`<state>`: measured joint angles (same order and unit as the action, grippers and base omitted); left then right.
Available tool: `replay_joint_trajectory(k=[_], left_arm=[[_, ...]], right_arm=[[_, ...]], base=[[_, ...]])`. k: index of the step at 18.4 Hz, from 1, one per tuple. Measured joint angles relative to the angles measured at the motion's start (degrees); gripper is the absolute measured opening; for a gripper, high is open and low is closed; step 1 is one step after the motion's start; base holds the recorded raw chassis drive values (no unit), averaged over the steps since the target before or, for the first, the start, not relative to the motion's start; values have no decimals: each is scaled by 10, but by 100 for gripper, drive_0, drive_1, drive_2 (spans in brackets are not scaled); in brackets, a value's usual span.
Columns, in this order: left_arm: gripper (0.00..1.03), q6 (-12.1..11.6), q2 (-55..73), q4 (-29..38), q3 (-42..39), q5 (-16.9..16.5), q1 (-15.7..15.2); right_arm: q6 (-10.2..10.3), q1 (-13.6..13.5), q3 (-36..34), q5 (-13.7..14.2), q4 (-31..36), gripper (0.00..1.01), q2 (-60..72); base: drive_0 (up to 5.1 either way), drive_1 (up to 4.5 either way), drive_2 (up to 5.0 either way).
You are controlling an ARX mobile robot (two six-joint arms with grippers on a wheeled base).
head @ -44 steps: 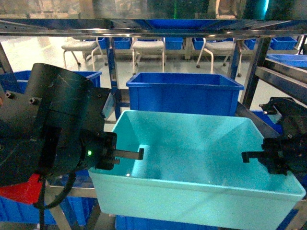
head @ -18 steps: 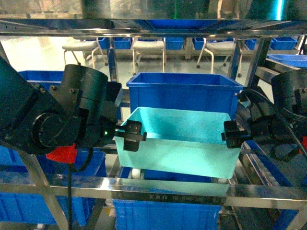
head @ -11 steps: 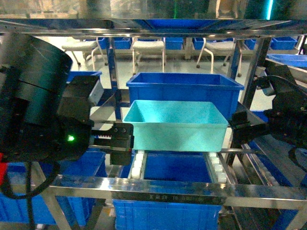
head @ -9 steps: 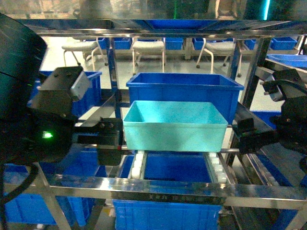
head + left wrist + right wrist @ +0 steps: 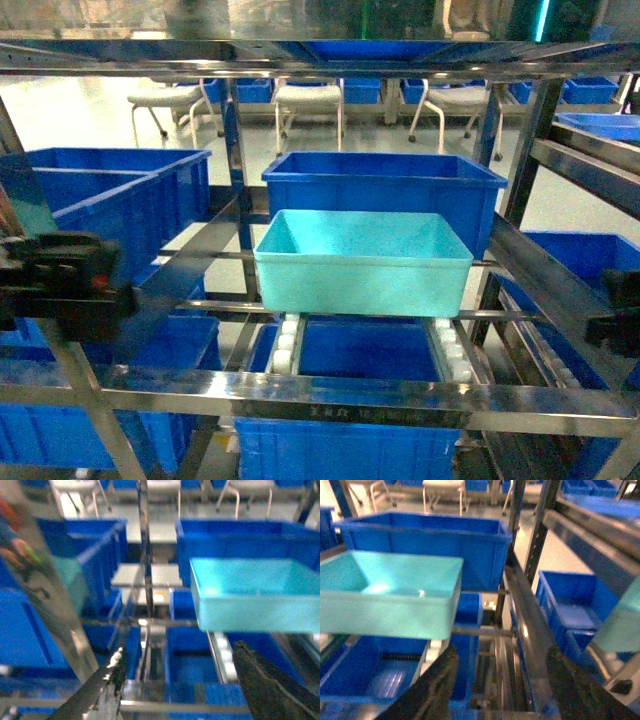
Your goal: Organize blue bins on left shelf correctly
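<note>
One light turquoise blue bin (image 5: 362, 262) rests level on the white roller tracks (image 5: 288, 335) of the steel shelf's middle bay, just in front of a dark blue crate (image 5: 385, 188). The bin is empty. My left gripper (image 5: 181, 680) is open, with nothing between its fingers, and hangs in front of and left of the bin (image 5: 252, 595). In the head view it is a dark blur at the left edge (image 5: 65, 290). Right of the bin (image 5: 387, 592), my right gripper (image 5: 502, 677) is open and holds nothing. Neither gripper touches the bin.
Dark blue crates fill the left bay (image 5: 100, 195), the level below (image 5: 350, 440) and the right bay (image 5: 585, 260). A steel beam (image 5: 300, 50) runs overhead and slanted side rails (image 5: 540, 280) flank the bin. White chairs (image 5: 310, 100) stand far behind.
Both grippers held the turquoise bin near the camera, set it back on the rollers against the dark crate, let go and drew back to the view's edges.
</note>
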<state>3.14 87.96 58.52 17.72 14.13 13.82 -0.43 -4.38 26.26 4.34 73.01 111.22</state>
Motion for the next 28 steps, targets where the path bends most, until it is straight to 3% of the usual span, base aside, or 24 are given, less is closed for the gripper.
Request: replay_joint_trajectory(k=[1, 4, 5, 8, 10, 11, 13, 14, 20, 28], left_arm=[[47, -11, -54, 77, -21, -13, -15], [8, -21, -145, 33, -91, -51, -49], [2, -22, -174, 21, -104, -60, -58], [2, -22, -260, -21, -125, -78, -78], [2, -22, -327, -78, -150, -94, -92], [2, -23, -359, -99, -154, -129, -123], [2, -23, -407, -136, -159, -133, -141], [2, -23, -426, -151, -163, -139, -139], [2, -23, -478, -199, -168, -141, -138], [2, -23, -671, -378, -169, -141, -138]], right_arm=[[0, 7, -33, -1, 12, 39, -69], [0, 16, -127, -18, 2, 2, -163], [0, 39, -147, -39, 4, 2, -204], [0, 44, -188, -42, 3, 2, -295], [0, 44, -217, -43, -53, 2, -375], [0, 44, -226, -43, -78, 2, -409], [0, 44, -236, -43, -135, 2, -471], [0, 44, -236, -43, -181, 2, -507], [0, 44, -237, -43, -244, 2, -602], [0, 44, -255, -43, -449, 2, -829]], base=[[0, 0, 0], [0, 0, 0], [0, 0, 0], [0, 0, 0], [0, 0, 0], [0, 0, 0], [0, 0, 0], [0, 0, 0], [0, 0, 0], [0, 0, 0]])
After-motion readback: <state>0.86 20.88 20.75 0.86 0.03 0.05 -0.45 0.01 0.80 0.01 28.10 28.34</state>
